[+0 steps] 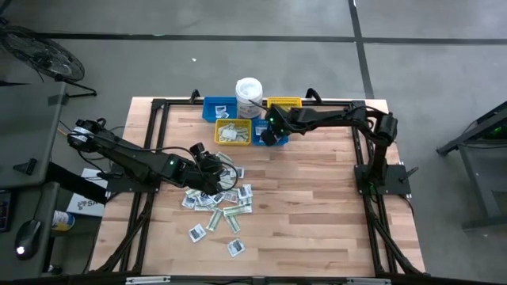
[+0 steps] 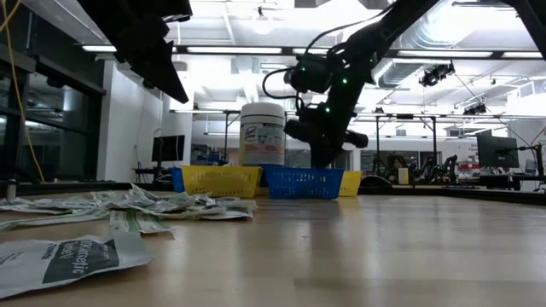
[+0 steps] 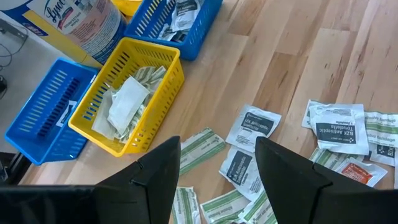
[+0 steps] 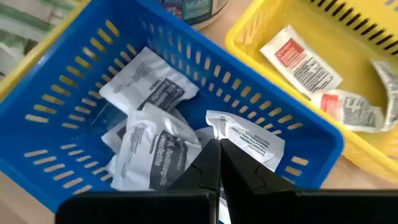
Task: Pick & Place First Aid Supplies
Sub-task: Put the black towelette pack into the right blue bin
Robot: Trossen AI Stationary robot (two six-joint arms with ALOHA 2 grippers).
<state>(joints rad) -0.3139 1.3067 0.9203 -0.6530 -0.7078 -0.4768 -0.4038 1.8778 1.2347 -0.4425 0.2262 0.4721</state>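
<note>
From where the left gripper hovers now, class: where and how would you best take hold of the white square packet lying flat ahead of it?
Probably from straight above, pinching one free edge of the white square packet. It lies flat on the table, mostly clear of its neighbours. The left gripper is open.

four bins point(image 1: 233, 132), one tub point(image 1: 249, 93), two arms point(image 1: 135, 161)

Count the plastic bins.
4: far blue bin, left of tub; near yellow bin; near blue bin, under right tool; far yellow bin, right of tub. None seem hidden.
</note>
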